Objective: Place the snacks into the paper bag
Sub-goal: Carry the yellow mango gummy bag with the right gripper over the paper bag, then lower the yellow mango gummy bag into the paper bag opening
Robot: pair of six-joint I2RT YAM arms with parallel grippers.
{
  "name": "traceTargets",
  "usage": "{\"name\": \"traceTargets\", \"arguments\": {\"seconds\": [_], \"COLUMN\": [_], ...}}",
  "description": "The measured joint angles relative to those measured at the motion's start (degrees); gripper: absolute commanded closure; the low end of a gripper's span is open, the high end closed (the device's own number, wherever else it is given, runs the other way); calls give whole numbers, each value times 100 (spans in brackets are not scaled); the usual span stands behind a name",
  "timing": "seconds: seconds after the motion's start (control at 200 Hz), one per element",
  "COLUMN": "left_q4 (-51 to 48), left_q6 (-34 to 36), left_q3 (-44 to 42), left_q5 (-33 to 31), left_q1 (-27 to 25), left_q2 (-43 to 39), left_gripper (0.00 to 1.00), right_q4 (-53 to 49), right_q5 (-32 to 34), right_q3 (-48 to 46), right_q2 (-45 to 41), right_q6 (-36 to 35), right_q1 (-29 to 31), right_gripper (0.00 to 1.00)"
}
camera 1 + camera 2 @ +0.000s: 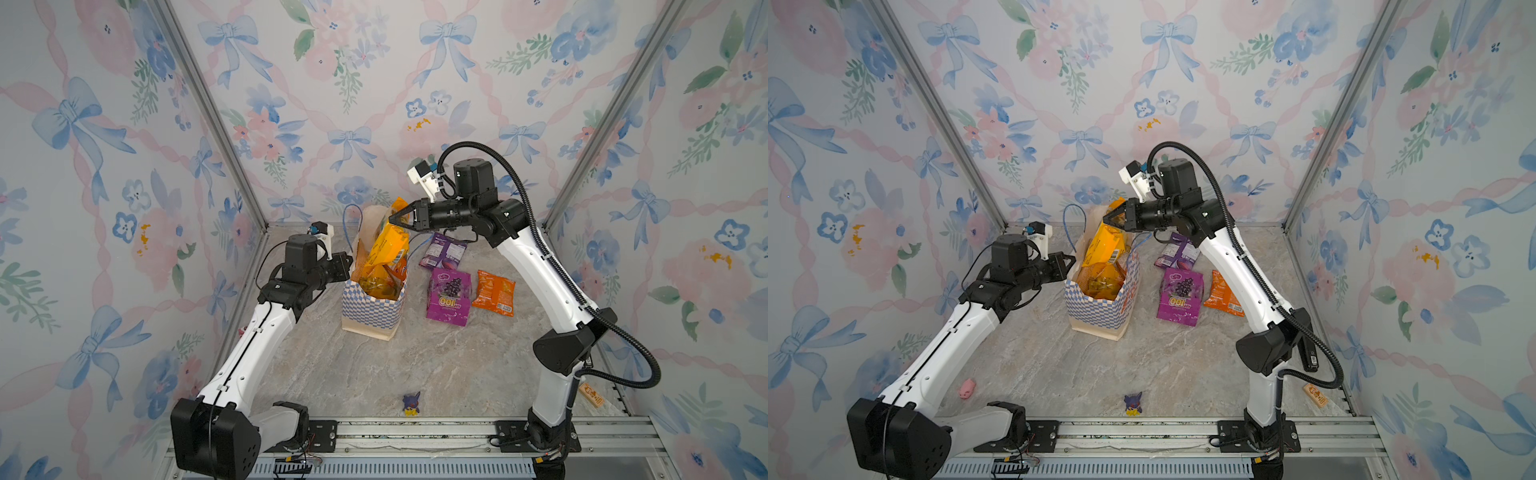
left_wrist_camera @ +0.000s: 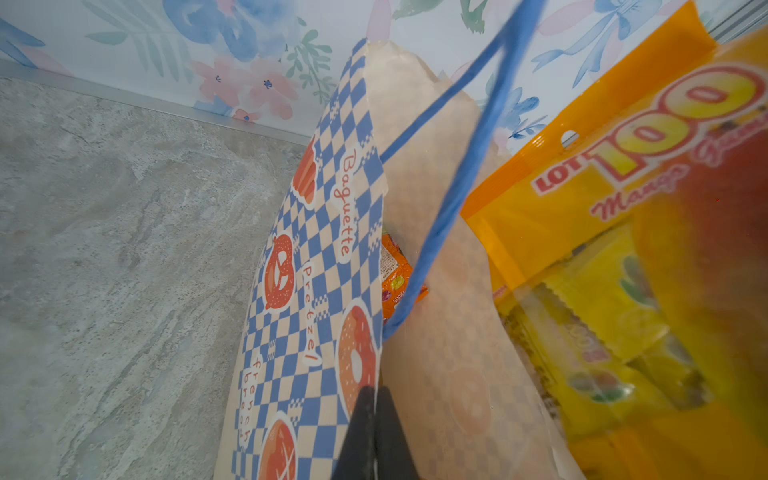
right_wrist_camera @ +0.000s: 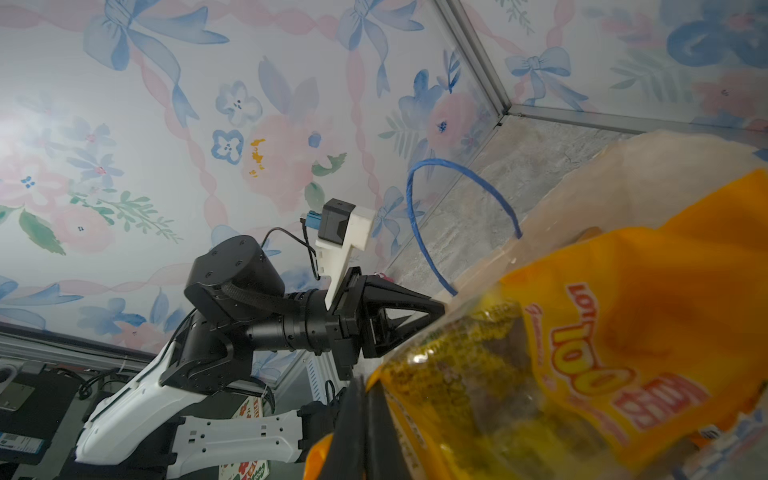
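The paper bag (image 1: 365,311) (image 1: 1096,311) stands upright at the middle back. My left gripper (image 1: 349,264) (image 2: 376,390) is shut on the bag's left rim (image 2: 316,266). My right gripper (image 1: 392,218) (image 3: 365,386) is shut on the top edge of a yellow-orange LOT 100 snack (image 1: 386,249) (image 3: 623,332). The snack's lower part is inside the bag's mouth. More packets (image 1: 380,282) lie inside the bag. Right of the bag on the table lie two purple snacks (image 1: 449,297) (image 1: 442,251) and an orange one (image 1: 494,293).
A tiny purple-and-yellow figurine (image 1: 411,404) stands near the front rail. A small wooden block (image 1: 592,395) lies by the right arm's base, and a small pink object (image 1: 966,388) by the left arm. Floral walls close in on three sides.
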Motion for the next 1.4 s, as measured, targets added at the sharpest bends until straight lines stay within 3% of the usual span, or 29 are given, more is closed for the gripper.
{"name": "traceTargets", "arguments": {"seconds": [0.9,1.395], "left_q4": [0,0], "left_q6": [-2,-2], "left_q3": [-2,-2], "left_q5": [0,2], "left_q1": [0,0], "left_q2": [0,0], "left_gripper": [100,100], "right_q4": [-2184,-2205], "right_q5": [2520,2883], "right_q3": [1169,1281], "right_q2": [734,861], "right_q6": [-1814,-1904], "right_q1": [667,772], "right_gripper": [100,100]}}
